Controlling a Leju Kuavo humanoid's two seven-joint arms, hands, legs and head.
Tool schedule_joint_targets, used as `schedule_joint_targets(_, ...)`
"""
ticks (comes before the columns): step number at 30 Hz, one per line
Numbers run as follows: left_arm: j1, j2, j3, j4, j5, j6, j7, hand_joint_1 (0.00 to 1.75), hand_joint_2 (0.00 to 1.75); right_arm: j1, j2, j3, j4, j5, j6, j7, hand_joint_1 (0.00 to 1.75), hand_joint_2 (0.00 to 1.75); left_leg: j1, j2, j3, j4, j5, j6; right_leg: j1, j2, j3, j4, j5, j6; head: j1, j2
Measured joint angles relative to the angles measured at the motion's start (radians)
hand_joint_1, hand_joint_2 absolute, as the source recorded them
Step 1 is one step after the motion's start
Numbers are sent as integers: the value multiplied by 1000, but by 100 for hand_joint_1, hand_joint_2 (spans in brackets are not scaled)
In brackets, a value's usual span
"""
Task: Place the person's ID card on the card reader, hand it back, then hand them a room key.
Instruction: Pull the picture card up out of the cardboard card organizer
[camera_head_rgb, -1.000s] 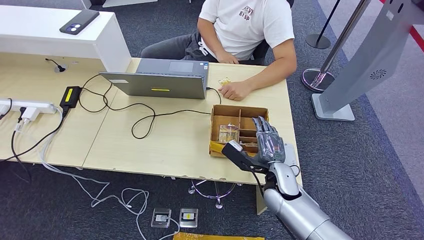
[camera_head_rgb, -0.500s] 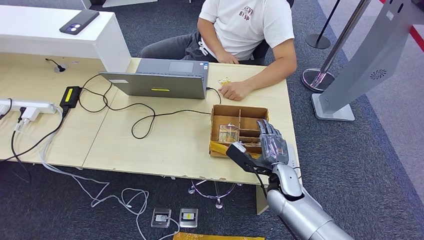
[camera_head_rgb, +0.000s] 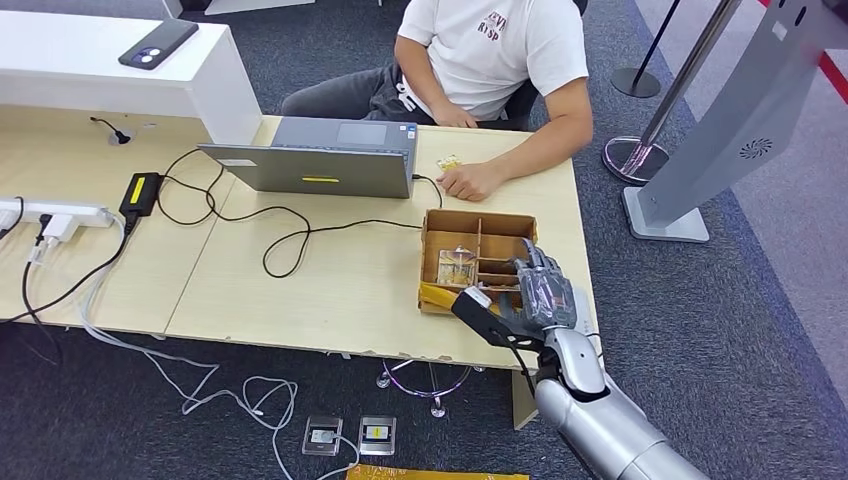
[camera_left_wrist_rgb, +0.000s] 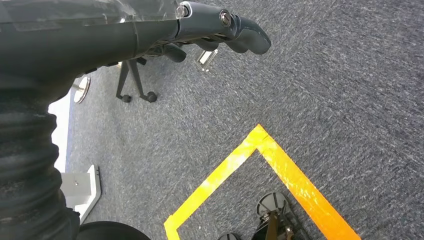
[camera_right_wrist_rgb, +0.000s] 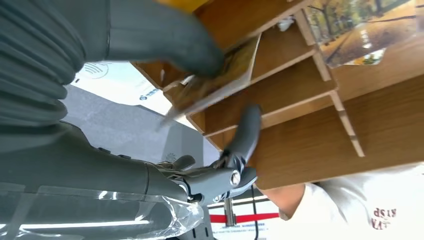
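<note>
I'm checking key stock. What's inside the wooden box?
The wooden box holds picture cards in one compartment; the right hand pinches another card. Its fingers cover the near-right compartments.

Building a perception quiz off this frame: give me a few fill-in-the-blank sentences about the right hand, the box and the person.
1. The right hand reaches into the wooden ____ box on the table.
2. In the right wrist view, the thumb presses on a ____ at the box.
3. The person's hand rests on the ____ beside the laptop.
4. A phone lies on the ____ counter.

Missing words: divided; card; table; white
</note>
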Motion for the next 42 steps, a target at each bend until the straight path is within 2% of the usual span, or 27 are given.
schedule_joint_targets(26,0,0,0,0,-7,0,-9,0,175,-12,26,0,15,5,-11,-16,175,175,0,0,0,0,0,0,0,0,0,0,0,0,0,0)
schedule_joint_targets(31,0,0,0,0,-6,1,-9,0,175,-25,34,0,20,4,-50,-20,175,175,0,0,0,0,0,0,0,0,0,0,0,0,0,0)
schedule_joint_targets(38,0,1,0,0,-7,11,-16,0,175,-131,26,-2,-34,29,-113,13,175,175,0,1,1,0,0,0,0,1,0,0,1,-1,0,0)
schedule_joint_targets(42,0,1,0,0,-3,12,-16,0,175,-207,21,-5,-85,42,-65,47,175,175,0,1,1,0,1,-1,0,1,0,0,1,-1,0,0)
